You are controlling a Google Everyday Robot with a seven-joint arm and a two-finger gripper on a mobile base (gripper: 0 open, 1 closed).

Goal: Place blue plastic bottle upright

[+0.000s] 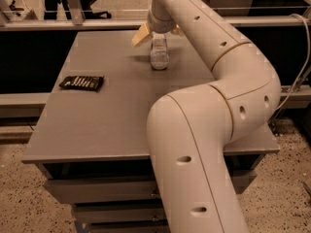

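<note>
One flat gray surface (pixel 112 120) fills the view, matte and square-cornered, with drawer fronts (pixel 97 191) stacked under its near edge. Below, at 6 o'clock, speckled pebbly floor (pixel 29 203); up at 12 o'clock, a pale rail (pixel 73 24) runs across a dark room.

Up near 12 o'clock on the surface stands the blue plastic bottle (pixel 159 56), upright on its base, clear and ribbed, catching light. Right above it hangs the tool (pixel 156 35), its tan wedge-shaped fingers (pixel 141 35) spread wider than the bottle, one on each side of the top, not pressing on it.

Over at 9 o'clock, well apart, a flat dark packet (pixel 81 82) lies on the surface. The arm (pixel 209 130), smooth cream and rounded, sweeps in from 5 o'clock.
</note>
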